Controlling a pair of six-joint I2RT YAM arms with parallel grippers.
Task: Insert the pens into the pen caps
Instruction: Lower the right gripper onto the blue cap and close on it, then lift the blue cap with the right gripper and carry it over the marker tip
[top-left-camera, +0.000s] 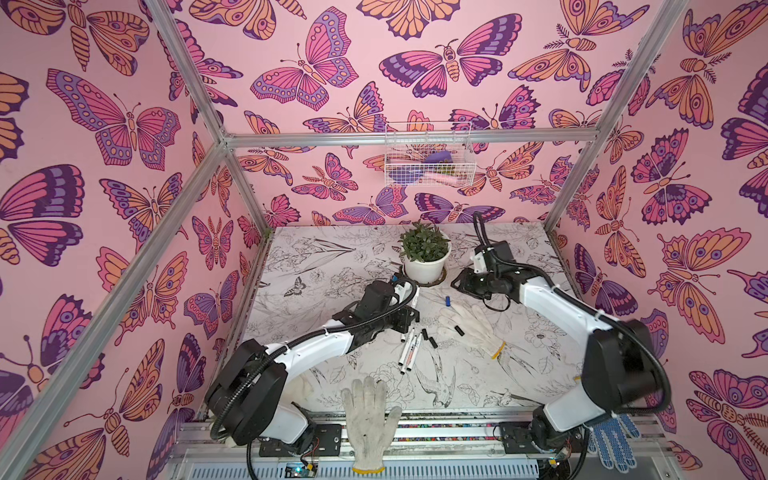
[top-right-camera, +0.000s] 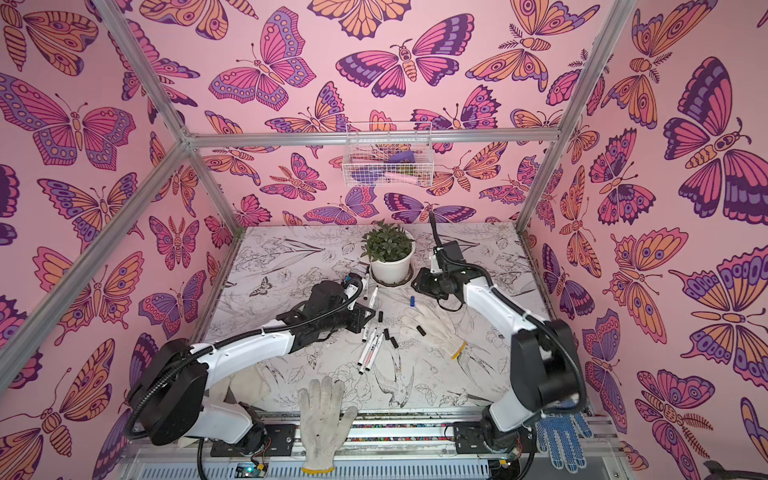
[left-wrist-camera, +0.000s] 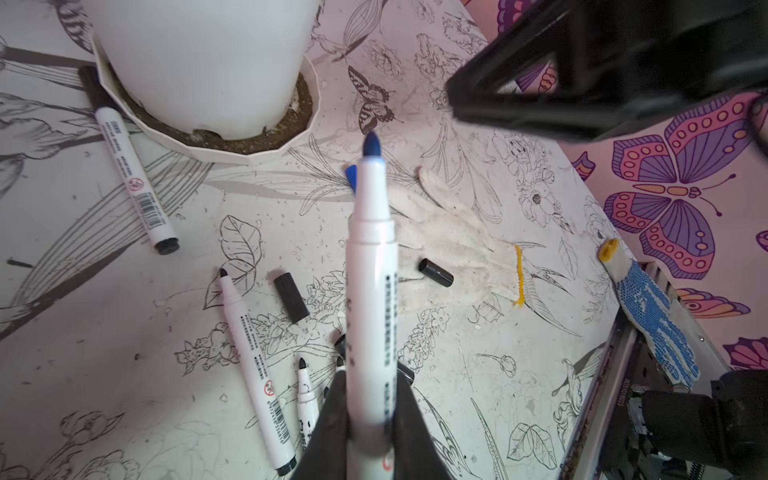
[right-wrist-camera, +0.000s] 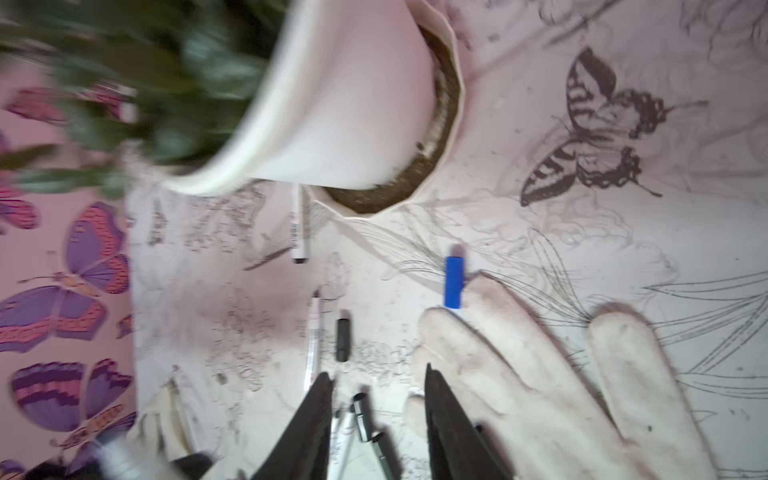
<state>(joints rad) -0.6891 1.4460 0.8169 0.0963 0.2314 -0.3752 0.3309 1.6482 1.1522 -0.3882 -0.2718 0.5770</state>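
We judge the flower-printed flat table (top-left-camera: 316, 266) crowded enough that a low sweep could scatter things. The round white plastic pot with a leafy green plant (top-left-camera: 426, 266) stands near the right arm's wrist, so a wide swing might knock it. The limp white knitted glove with a yellow cuff (top-left-camera: 469, 328) could snag a fingertip of the right pincer (right-wrist-camera: 376, 374), which is spread and empty near it. The left pincer (left-wrist-camera: 369, 386) is clamped on the blue-tipped white marker pen (left-wrist-camera: 372, 257), held off the table with its tip towards the pot. Gripped far from the tip, the pen could pivot when pressed into a cap. The short blue plastic cap (right-wrist-camera: 453, 282) lies on the table, one end apparently meeting a glove fingertip. Being round, it could roll away.

The table looks matt and grit-speckled. The pot is smooth and tapered, in a faceted, soil-rimmed saucer. The glove is soft and ribbed. The loose white marker pens (left-wrist-camera: 253, 365) are slim, slick cylinders with dark print, clustered near the left arm. The glossy short black caps (left-wrist-camera: 292, 297) lie among them, and one rests on the glove.
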